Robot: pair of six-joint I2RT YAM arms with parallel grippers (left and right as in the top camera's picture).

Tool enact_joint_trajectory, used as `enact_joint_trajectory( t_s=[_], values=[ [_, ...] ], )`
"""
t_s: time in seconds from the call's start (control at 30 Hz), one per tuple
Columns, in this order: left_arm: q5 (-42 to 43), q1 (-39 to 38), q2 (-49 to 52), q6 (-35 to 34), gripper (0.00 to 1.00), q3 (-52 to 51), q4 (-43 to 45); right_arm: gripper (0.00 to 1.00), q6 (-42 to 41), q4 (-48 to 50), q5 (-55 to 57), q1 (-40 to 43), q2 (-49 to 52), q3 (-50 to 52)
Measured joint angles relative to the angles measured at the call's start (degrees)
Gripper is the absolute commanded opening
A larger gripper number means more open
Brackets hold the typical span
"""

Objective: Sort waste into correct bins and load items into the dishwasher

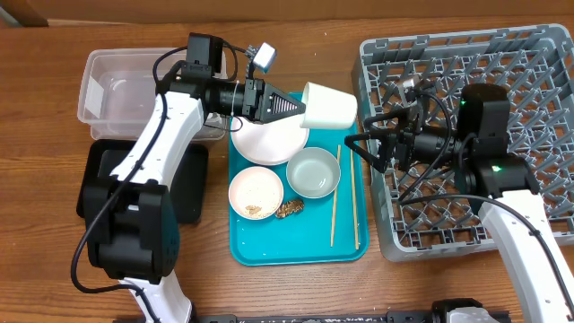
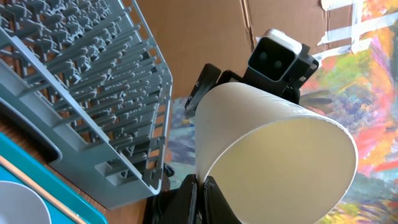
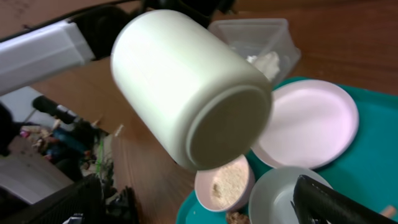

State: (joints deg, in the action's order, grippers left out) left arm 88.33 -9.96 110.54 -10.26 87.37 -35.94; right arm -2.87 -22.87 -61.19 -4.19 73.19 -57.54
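A white cup (image 1: 328,107) is held aloft on its side just left of the grey rack (image 1: 538,63), where chopsticks (image 1: 334,202), two bowls (image 1: 313,171) and a plate (image 1: 265,142) also lie.

matt white cup (image 1: 328,106), wood table (image 1: 54,260)

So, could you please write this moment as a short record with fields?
left gripper: shut on the rim of the white cup, cup in the air, on its side
right gripper: open, at the dish rack left edge, facing the cup
teal tray: plate, bluish bowl, bowl with rice, chopsticks
clear tub: white tissue inside
dish rack: no dishes visible
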Motion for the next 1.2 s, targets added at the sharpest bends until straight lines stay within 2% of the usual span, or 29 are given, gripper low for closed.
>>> enact_joint_trajectory(
  t_s=[0.27, 0.37, 0.5, 1.0, 1.1, 1.2],
  values=[
    [0.48, -3.39, 0.00, 0.00, 0.04, 0.00, 0.00, 1.00, 0.87, 3.74, -4.70, 0.00, 0.81, 0.00],
    [0.63, -4.15, 0.00, 0.00, 0.04, 0.00, 0.00, 0.89, 1.07, 4.26, -5.73, 0.00, 1.01, 0.00],
    [0.79, -4.33, 0.00, 0.00, 0.04, 0.00, 0.00, 0.78, 1.33, 4.24, -6.38, 0.02, 1.14, 0.00],
    [1.11, -4.33, 0.00, 0.00, 0.05, 0.00, 0.02, 0.62, 1.40, 4.24, -6.49, 0.02, 1.25, 0.00],
    [0.70, -4.33, 0.00, 0.09, 0.33, 0.00, 0.00, 0.56, 1.33, 4.15, -6.56, 0.02, 1.25, 0.00],
    [-3.04, -4.31, 0.00, 0.09, 0.53, 0.00, -0.28, 0.46, 1.27, 2.73, -6.80, 0.00, 1.25, 0.00]
  ],
)
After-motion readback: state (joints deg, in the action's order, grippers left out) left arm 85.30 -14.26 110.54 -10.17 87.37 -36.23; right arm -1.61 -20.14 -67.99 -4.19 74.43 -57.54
